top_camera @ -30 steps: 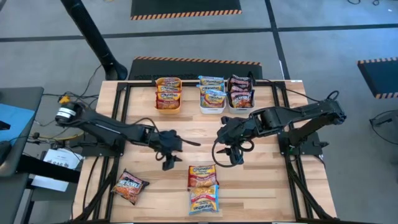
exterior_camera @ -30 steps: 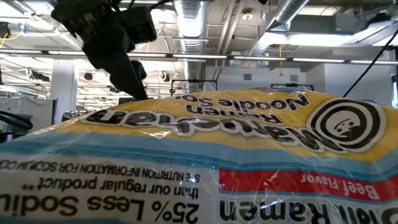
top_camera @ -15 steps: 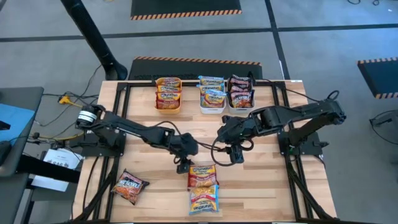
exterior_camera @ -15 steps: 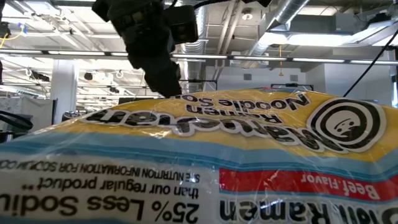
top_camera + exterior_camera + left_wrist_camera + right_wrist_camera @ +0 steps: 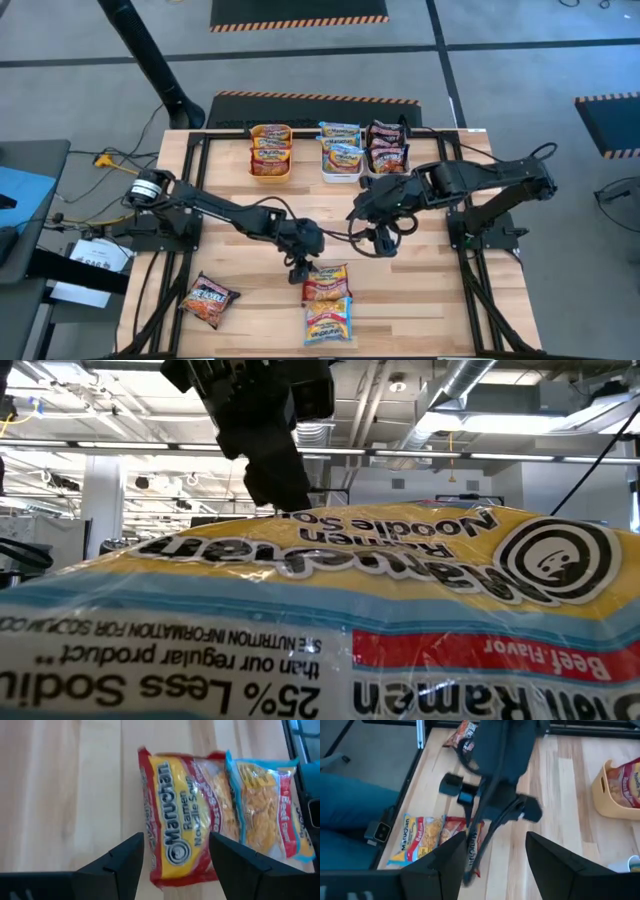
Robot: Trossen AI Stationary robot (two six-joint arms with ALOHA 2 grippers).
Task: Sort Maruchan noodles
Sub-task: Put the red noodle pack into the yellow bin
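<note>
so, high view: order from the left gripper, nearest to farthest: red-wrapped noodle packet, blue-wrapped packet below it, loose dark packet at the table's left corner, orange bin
1. Red-wrapped noodle packet, directly beneath the open left gripper, centre-front.
2. Blue-wrapped packet, just past the red one, at the front edge.
3. Loose dark packet, front-left corner.
4. Orange bin, back row, leftmost.

The last two are fairly close.

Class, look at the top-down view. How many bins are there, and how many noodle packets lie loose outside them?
Bins: 3 (orange bin, white bin, grey bin)
Loose packets: 3
Total: 6
</note>
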